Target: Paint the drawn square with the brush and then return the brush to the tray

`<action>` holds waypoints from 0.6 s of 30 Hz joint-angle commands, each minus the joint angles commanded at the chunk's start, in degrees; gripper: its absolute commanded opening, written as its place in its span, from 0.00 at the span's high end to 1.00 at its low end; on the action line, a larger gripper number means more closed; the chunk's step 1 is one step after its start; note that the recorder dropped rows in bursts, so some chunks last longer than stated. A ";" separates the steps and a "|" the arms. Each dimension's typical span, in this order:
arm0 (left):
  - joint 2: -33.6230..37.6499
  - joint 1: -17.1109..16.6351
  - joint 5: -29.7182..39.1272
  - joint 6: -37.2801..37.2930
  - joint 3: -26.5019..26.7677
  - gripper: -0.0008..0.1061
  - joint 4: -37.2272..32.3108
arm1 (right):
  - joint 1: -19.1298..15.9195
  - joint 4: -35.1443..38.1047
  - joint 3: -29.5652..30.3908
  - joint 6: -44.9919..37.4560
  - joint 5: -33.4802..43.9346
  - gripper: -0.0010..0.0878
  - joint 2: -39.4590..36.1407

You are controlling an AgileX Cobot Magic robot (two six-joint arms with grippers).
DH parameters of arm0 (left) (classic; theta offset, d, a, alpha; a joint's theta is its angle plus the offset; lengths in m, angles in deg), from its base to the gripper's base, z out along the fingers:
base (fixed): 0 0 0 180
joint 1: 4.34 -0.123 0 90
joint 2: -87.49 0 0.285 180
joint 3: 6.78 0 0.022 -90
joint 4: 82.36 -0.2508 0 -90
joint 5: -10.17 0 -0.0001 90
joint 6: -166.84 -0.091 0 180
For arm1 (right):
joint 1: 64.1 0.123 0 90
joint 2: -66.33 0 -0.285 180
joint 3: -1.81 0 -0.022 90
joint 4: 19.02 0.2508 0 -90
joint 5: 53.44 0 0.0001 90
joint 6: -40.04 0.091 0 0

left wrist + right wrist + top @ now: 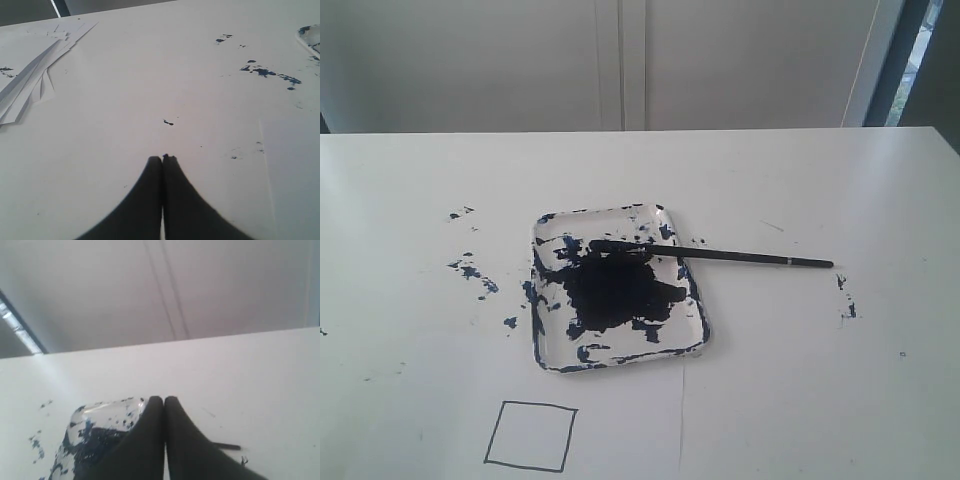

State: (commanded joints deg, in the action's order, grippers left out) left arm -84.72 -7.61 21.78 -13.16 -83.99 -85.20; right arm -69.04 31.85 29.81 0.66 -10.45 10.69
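Note:
The clear tray (700, 330), blotted with dark blue-black paint, sits mid-table. The thin black brush (740, 257) lies across the tray's far part, its wet tip in the paint and its handle reaching out to the right over the rim. The drawn square (530, 436) is a blank black outline near the front edge, left of the tray. Neither arm shows in the exterior view. My left gripper (162, 158) is shut and empty over bare white table. My right gripper (163, 399) is shut and empty, with the tray (80, 420) and the brush's handle end (227, 445) behind its fingers.
Paint splatters (475, 272) dot the table left of the tray, and a few flecks (846, 300) lie to its right. A stack of white paper sheets (30, 70) lies off to one side in the left wrist view. A grey wall stands behind the table.

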 joint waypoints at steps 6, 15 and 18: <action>0.00 0.00 0.00 0.00 0.00 0.99 0.00 | 2.40 -3.27 0.00 0.01 1.00 0.99 -5.92; 0.00 0.00 0.00 0.00 0.00 0.99 0.00 | 10.65 -12.05 0.00 2.05 3.73 0.99 -19.01; 0.00 0.00 0.00 0.00 0.00 0.99 0.00 | 17.07 -16.37 0.00 2.44 -0.51 0.99 -24.39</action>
State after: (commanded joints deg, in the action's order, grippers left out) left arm -84.72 -7.61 21.78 -13.16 -83.99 -85.20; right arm -51.96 15.48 29.81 3.10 -10.95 -13.69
